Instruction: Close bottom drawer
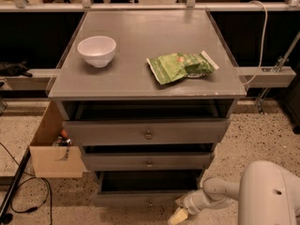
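The bottom drawer is the lowest of three grey drawers in the cabinet. It stands pulled out, showing its dark inside, with a small round knob on its flat front. My gripper is low at the right end of the drawer front, close to it, with yellowish fingertips pointing down-left. My white arm comes in from the lower right.
The two upper drawers also stand pulled out. On the cabinet top sit a white bowl and a green snack bag. An open cardboard box stands on the speckled floor at the left, with a black cable beside it.
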Robot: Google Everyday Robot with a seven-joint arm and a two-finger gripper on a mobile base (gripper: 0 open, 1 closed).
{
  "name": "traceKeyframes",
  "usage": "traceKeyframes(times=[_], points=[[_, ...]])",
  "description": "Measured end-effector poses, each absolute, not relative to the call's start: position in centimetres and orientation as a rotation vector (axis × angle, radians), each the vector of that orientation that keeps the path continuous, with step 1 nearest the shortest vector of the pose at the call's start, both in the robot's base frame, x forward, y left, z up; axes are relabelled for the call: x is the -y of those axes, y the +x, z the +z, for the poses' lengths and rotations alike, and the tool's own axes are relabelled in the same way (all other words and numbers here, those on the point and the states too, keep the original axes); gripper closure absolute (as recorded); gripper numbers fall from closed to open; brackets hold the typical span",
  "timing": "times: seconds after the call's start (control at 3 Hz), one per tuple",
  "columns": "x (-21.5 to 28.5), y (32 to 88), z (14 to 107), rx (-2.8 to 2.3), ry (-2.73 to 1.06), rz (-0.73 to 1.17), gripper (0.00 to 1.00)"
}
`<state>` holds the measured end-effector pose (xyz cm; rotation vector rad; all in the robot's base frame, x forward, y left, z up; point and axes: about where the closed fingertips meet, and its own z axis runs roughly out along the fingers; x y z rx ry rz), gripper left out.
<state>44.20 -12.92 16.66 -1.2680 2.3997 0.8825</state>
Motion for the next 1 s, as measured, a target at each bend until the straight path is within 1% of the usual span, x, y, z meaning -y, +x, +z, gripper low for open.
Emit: traceKeyframes(times=[0.33,0.67,1.0], points=[[13.4,46.9,15.4,-2.406,-1.236,0.836,0.0],[12.5,50.1,15.2,-2.395,-1.223,0.794,0.0],[12.4,50.3,15.3,-2.393,-1.226,0.79,0.0]])
